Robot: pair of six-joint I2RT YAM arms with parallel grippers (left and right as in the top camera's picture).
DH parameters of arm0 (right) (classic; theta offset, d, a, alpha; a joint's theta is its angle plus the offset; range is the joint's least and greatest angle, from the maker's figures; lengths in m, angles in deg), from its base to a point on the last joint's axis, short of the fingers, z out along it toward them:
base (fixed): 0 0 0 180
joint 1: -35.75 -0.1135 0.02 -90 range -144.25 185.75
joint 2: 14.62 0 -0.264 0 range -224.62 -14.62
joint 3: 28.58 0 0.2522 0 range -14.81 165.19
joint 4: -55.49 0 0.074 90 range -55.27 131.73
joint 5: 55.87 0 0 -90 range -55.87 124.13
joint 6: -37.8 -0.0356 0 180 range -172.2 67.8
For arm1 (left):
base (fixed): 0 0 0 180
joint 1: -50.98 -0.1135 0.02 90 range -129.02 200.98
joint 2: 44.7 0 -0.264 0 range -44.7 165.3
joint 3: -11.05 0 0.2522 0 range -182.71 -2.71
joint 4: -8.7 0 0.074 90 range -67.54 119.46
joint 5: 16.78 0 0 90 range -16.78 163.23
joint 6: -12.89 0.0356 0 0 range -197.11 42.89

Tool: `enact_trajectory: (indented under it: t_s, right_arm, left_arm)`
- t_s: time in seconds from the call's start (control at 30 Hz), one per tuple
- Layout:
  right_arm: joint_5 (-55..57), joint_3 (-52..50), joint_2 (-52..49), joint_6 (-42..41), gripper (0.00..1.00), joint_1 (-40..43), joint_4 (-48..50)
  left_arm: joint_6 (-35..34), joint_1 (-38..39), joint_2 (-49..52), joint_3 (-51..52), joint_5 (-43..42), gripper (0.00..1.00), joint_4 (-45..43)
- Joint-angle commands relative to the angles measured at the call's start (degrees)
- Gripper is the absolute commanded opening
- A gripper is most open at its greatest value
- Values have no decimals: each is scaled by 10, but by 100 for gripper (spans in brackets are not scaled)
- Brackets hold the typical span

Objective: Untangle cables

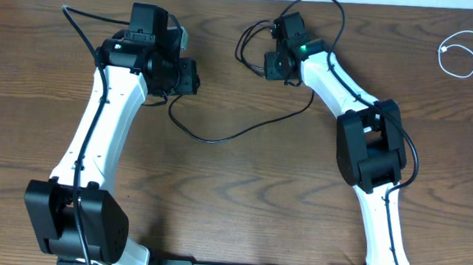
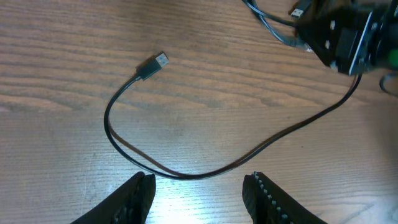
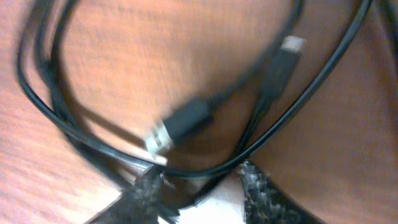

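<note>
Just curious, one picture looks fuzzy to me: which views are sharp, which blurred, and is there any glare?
Right wrist: blurred, the black cable smeared. Left wrist: sharp, glare on the table between the jaws. Overhead: sharp, evenly lit.

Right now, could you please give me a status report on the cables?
Left claw open, high over the thin black flexible cable. Right claw open, black loops bunched beneath it. Thin white cable coiled apart, far right. No obstruction seen.

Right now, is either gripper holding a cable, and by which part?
Neither, it seems. Left gripper is open above the black cable. Right gripper has its jaws apart with cable loops crossing between them, not clamped, though that view is blurred.
</note>
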Motion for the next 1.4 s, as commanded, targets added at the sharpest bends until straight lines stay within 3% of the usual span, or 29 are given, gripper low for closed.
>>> enact_trajectory:
  t_s: [0.0, 0.23, 0.47, 0.73, 1.0, 1.23, 1.37]
  right_arm:
    - [3, -14, -19, 10, 29, -6, -62]
    - [-76, 1, -13, 38, 28, -6, -209]
    - [-87, 39, 26, 42, 29, -1, -252]
    - [-97, 51, 48, 38, 43, -1, -167]
    - [-125, 44, 35, 279, 55, -17, -122]
    - [-125, 42, 32, 308, 54, -17, -125]
    - [-125, 39, 29, 316, 47, -18, -125]
  left_arm:
    - [-2, 0, 3, 0, 6, 50, 4]
    - [-3, 0, 3, 0, 6, 51, 8]
    - [-3, 1, 6, 0, 5, 51, 8]
    - [-42, 2, 6, 0, 2, 51, 6]
    - [-42, 1, 6, 0, 34, 51, 4]
    - [-42, 1, 6, 0, 34, 51, 10]
    - [-42, 1, 6, 0, 34, 51, 11]
